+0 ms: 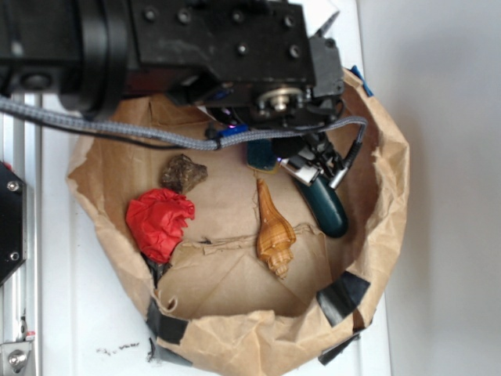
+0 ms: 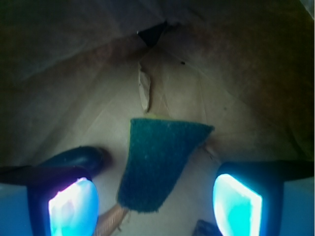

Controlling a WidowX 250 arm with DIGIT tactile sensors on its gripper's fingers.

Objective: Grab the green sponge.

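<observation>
The green sponge (image 2: 160, 160) lies flat on the brown paper, a dark green wedge with a thin yellow edge at its far end. My gripper (image 2: 155, 201) is open above it. Its lit blue pads (image 2: 74, 206) stand well apart on either side of the sponge's narrow end, and neither touches it. In the exterior view only a small dark teal patch of the sponge (image 1: 261, 155) shows under the gripper (image 1: 274, 149), whose fingertips are mostly hidden by the arm.
Everything sits in an open brown paper bag (image 1: 387, 204). A glossy dark green capsule (image 1: 326, 205) lies close beside the sponge, and a tan shell (image 1: 274, 229) is just in front. A brown rock (image 1: 183, 172) and a red crumpled piece (image 1: 159, 222) lie further left.
</observation>
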